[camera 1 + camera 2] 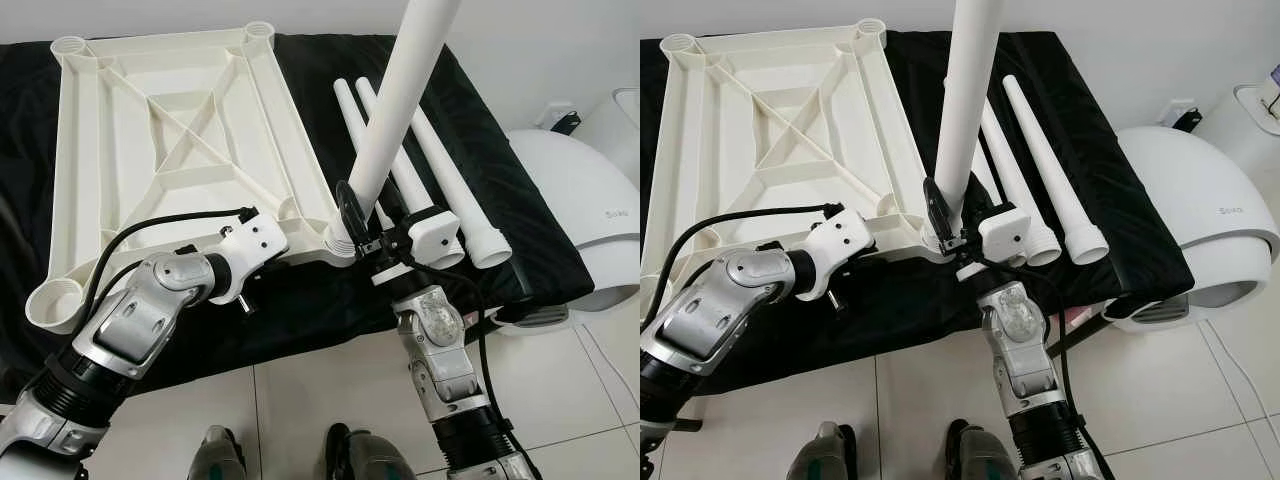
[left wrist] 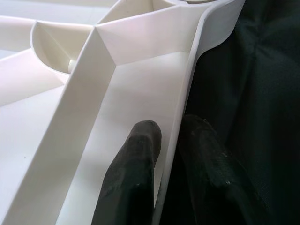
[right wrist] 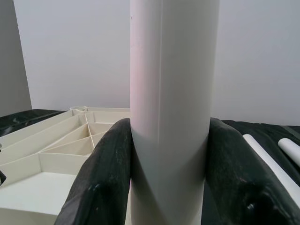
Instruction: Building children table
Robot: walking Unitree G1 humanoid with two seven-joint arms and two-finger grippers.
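A cream table top [image 1: 180, 130] lies upside down on a black-covered surface, its ribs facing up. My right gripper [image 1: 362, 222] is shut on a white table leg [image 1: 400, 100] that stands upright in the near right corner socket [image 1: 335, 240]. In the right wrist view the table leg [image 3: 171, 108] sits between both black fingers [image 3: 103, 187]. My left gripper [image 2: 171, 140] is shut on the table top's near rim [image 2: 187, 103], one finger [image 2: 136, 168] inside the rim, the other outside. Three loose legs [image 1: 450, 180] lie side by side to the right.
The black cloth [image 1: 500, 200] covers the low platform. A white domed appliance [image 1: 575, 200] stands on the tiled floor [image 1: 320, 400] at the right. My feet [image 1: 290, 455] show at the bottom. A white wall is behind.
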